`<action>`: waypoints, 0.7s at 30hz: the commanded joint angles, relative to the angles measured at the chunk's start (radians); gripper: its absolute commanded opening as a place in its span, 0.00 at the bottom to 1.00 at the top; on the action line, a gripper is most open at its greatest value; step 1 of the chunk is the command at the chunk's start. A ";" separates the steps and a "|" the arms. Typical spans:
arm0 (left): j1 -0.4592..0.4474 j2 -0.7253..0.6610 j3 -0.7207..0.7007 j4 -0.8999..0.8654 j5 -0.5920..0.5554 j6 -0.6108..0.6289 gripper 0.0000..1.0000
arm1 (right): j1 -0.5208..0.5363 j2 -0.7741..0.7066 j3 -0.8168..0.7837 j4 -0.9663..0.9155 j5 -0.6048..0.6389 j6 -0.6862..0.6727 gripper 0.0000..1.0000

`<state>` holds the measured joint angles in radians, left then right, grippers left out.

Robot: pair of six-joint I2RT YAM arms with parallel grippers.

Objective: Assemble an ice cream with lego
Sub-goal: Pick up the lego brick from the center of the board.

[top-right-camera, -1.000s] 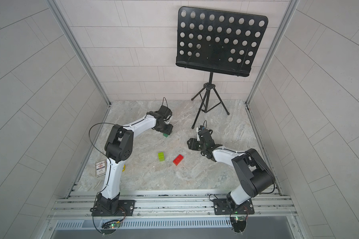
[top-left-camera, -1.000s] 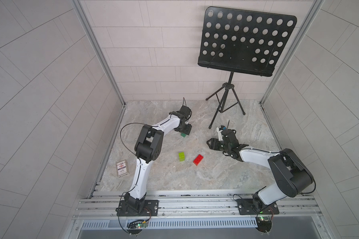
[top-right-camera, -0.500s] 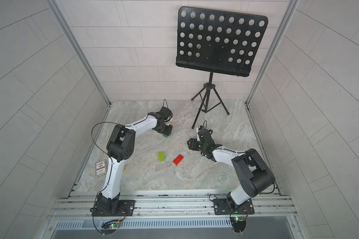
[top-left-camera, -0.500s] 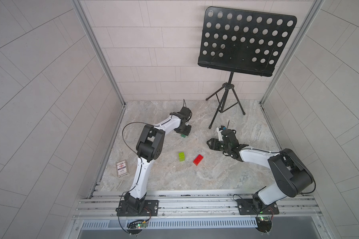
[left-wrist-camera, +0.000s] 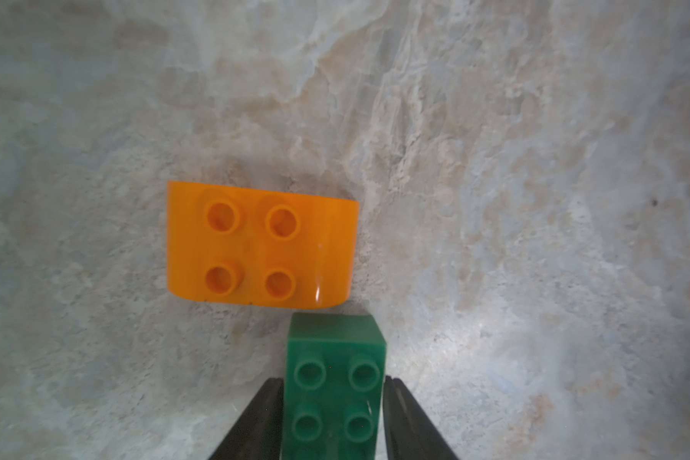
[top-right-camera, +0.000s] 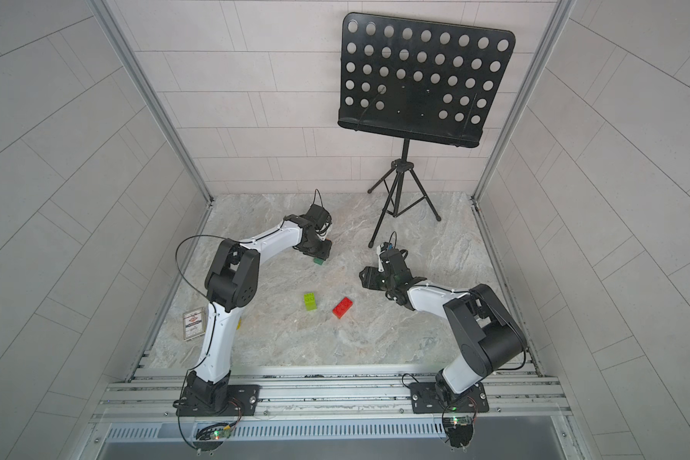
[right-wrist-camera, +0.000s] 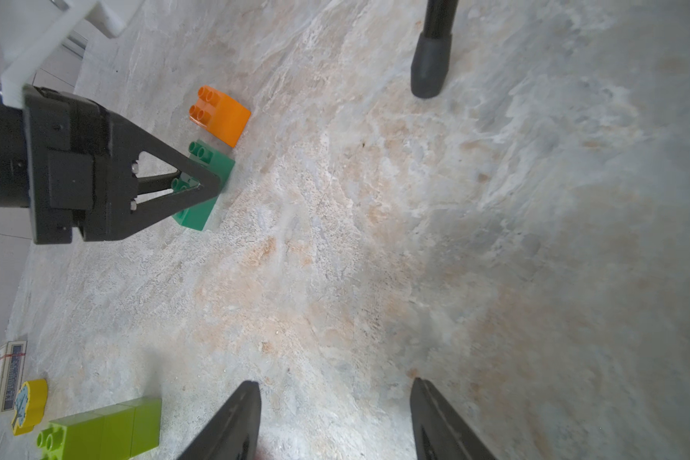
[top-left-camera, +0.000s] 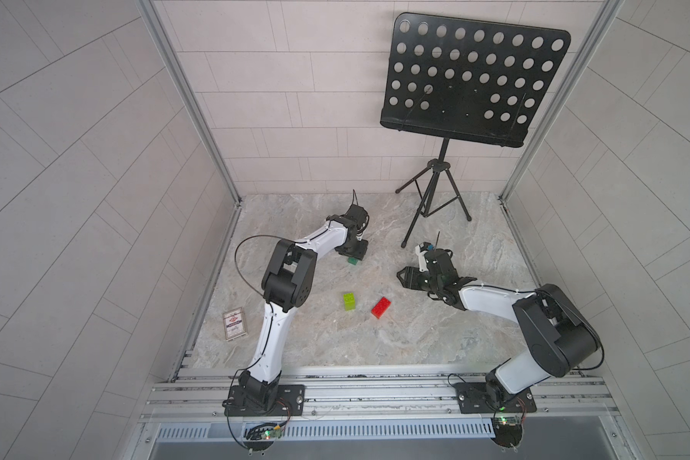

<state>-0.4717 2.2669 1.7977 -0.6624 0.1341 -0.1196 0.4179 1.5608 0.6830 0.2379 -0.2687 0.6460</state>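
Note:
A dark green brick (left-wrist-camera: 335,358) lies studs up on the marble floor, and my left gripper (left-wrist-camera: 333,380) is shut on it, one black finger against each long side. Both top views show only a corner of it (top-left-camera: 352,260) under the left gripper (top-left-camera: 353,253). The rounded orange brick (left-wrist-camera: 259,243) rests just beyond it, apart from it. Two joined lime-green bricks (top-left-camera: 349,301) lie on their side mid-floor, with the red brick (top-left-camera: 381,307) to their right. My right gripper (right-wrist-camera: 335,384) is open and empty, low over bare floor right of the red brick.
A black music stand (top-left-camera: 455,79) on a tripod stands at the back right; one rubber foot (right-wrist-camera: 431,59) is near my right gripper. A small card box (top-left-camera: 235,325) and a flat yellow piece (right-wrist-camera: 28,402) lie by the left wall.
The left gripper's jaws have closed in onto the dark green brick. The left arm shifted slightly. The right arm has moved slightly.

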 commanded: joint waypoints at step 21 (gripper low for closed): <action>-0.008 -0.053 0.012 -0.029 0.000 -0.139 0.09 | -0.004 0.024 0.029 -0.003 -0.023 0.002 0.58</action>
<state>-0.4725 2.2654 1.8023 -0.6647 0.1417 -0.1768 0.4179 1.5719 0.6926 0.2359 -0.2848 0.6479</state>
